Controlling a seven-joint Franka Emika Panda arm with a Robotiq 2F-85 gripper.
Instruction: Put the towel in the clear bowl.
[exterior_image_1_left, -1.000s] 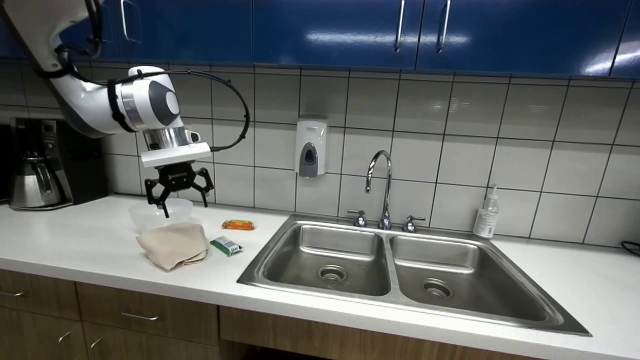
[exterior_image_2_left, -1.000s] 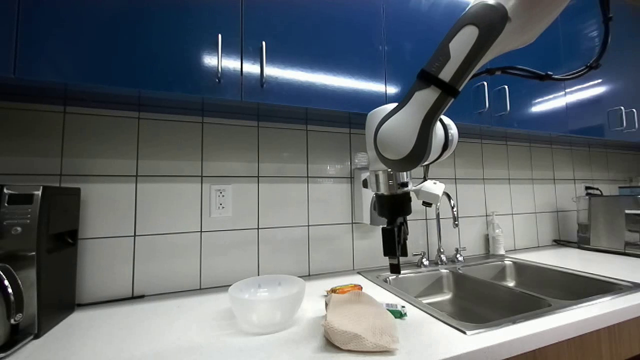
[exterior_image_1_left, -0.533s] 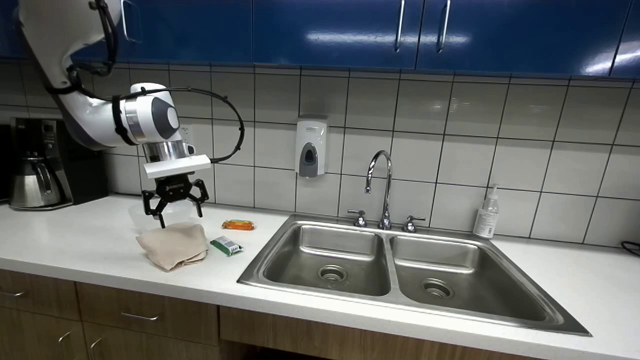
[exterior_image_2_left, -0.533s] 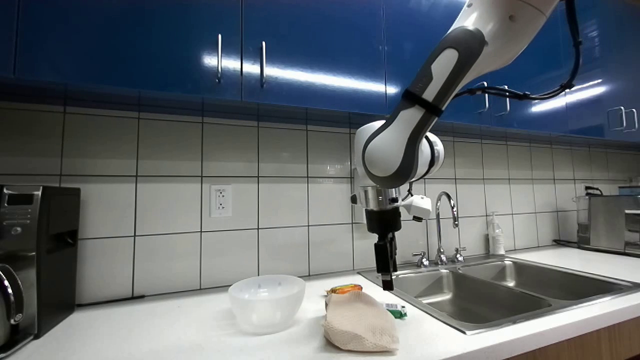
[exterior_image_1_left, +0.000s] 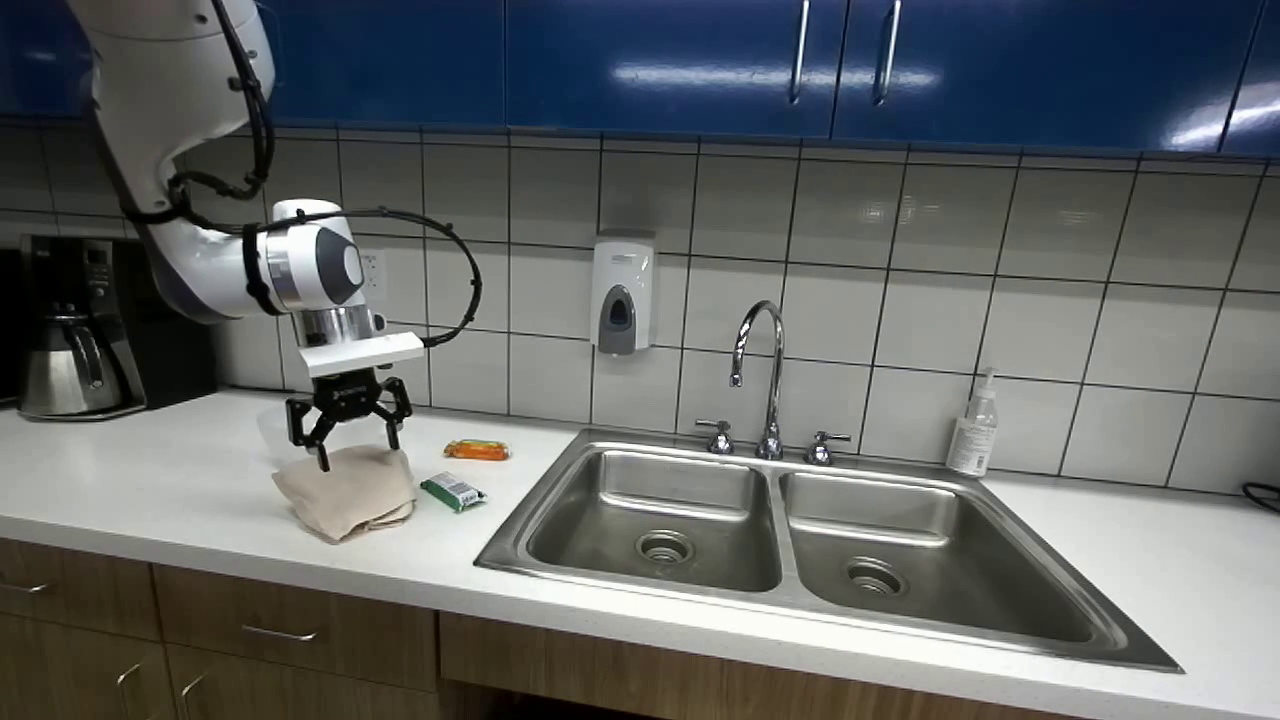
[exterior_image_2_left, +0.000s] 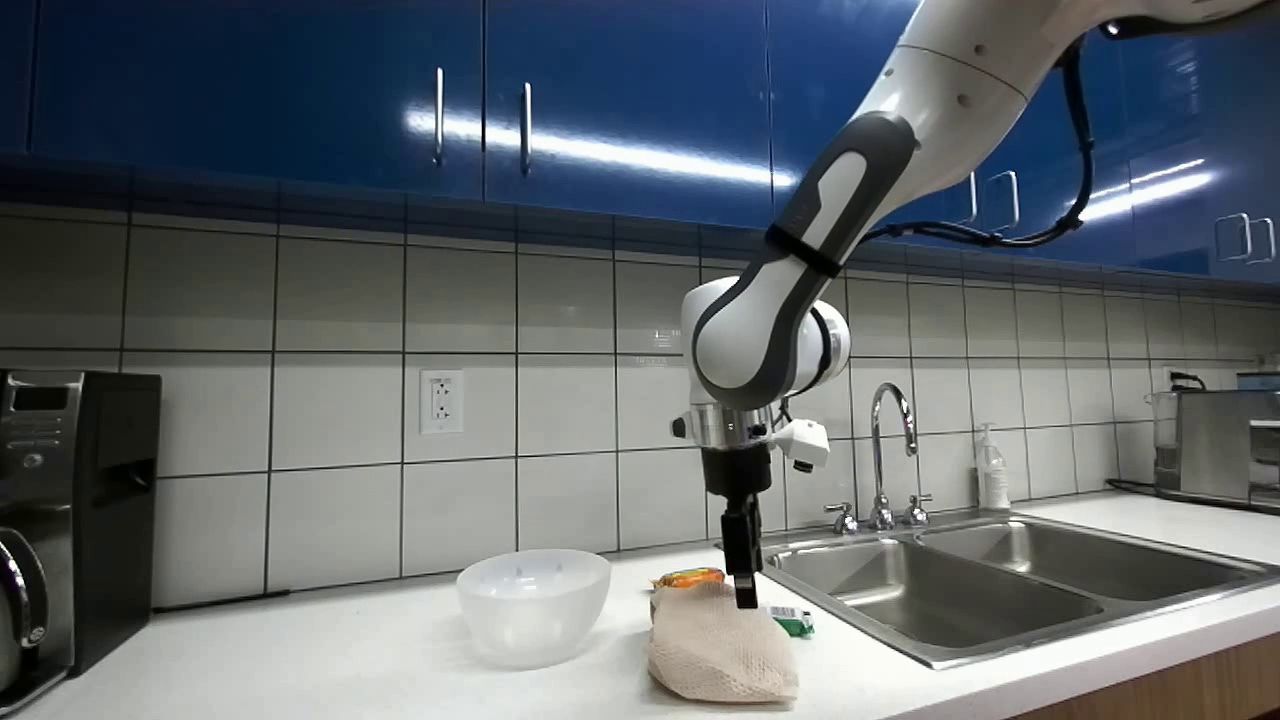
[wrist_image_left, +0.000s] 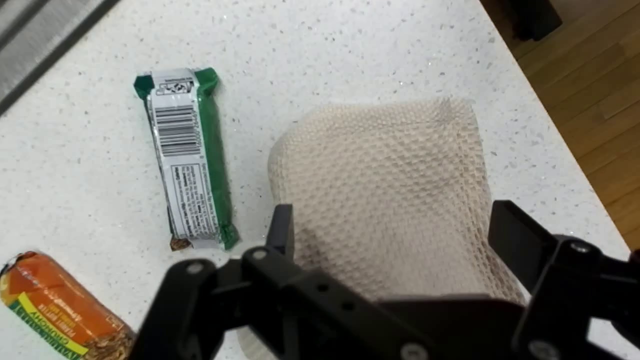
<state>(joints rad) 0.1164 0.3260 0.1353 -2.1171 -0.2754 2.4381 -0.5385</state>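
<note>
The beige folded towel lies on the counter. It also shows in an exterior view and fills the middle of the wrist view. The clear, frosted bowl stands upright beside the towel; in an exterior view its faint side is partly hidden behind my gripper. My gripper points down, open, low over the towel. In the wrist view the fingertips are spread toward the towel's two sides with nothing held. I cannot tell whether they touch it.
A green-wrapped bar and an orange-wrapped bar lie close to the towel. The double steel sink is on one side, the coffee maker on the other. The counter's front edge runs near the towel.
My gripper has come down from above the counter to low over the towel, staying open. The towel, bowl and bars have not moved.
</note>
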